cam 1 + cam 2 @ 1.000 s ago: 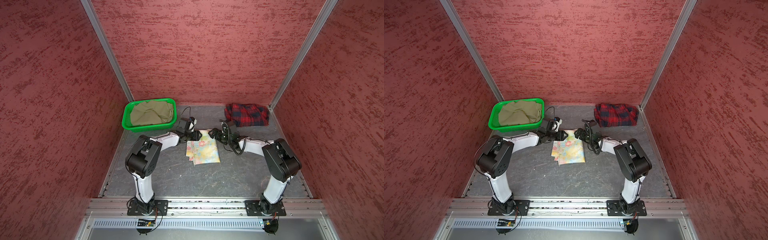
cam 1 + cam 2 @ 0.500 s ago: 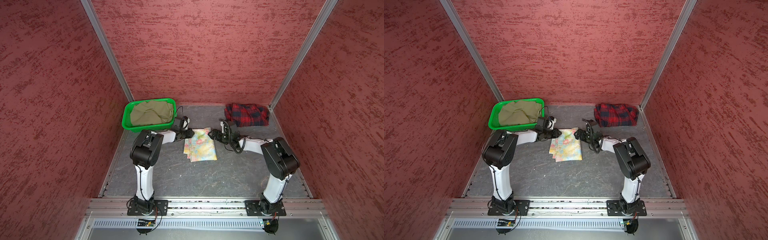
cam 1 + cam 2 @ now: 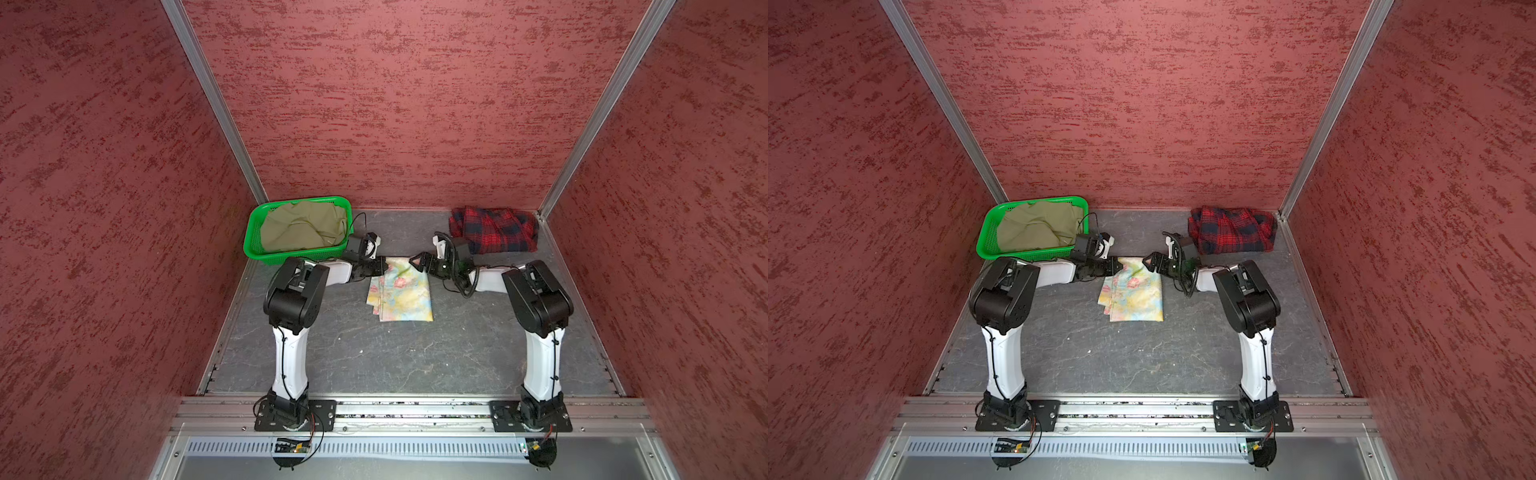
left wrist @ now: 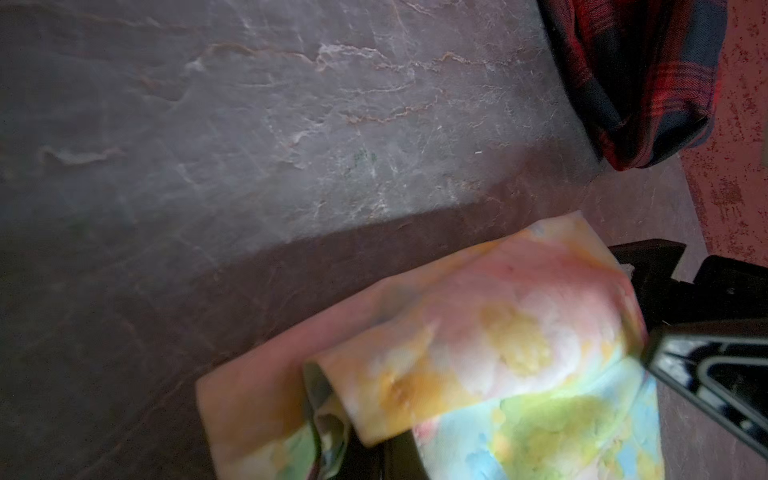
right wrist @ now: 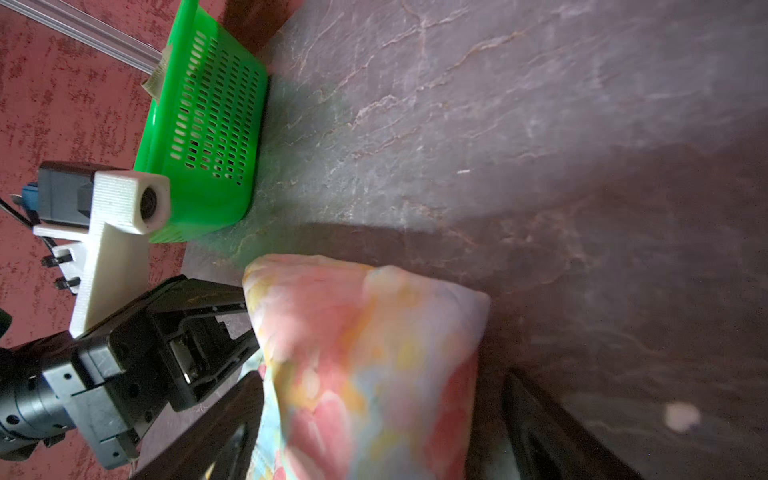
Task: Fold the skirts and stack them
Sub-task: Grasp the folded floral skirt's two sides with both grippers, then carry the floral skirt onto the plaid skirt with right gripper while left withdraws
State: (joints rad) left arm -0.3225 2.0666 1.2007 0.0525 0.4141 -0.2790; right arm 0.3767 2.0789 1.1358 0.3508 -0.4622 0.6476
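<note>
The floral skirt lies folded at the middle of the counter. The left gripper seems closed on its far left corner, probably for another fold. The right gripper stands wide around the far right corner, ready to pinch. The plaid skirt lies in the far right corner, and the olive skirt is in the basket at the far left.

Rough red walls close in on three sides, aluminium posts at the corners; grey veined tabletop, evenly lit, metal rail across the lower frame.
</note>
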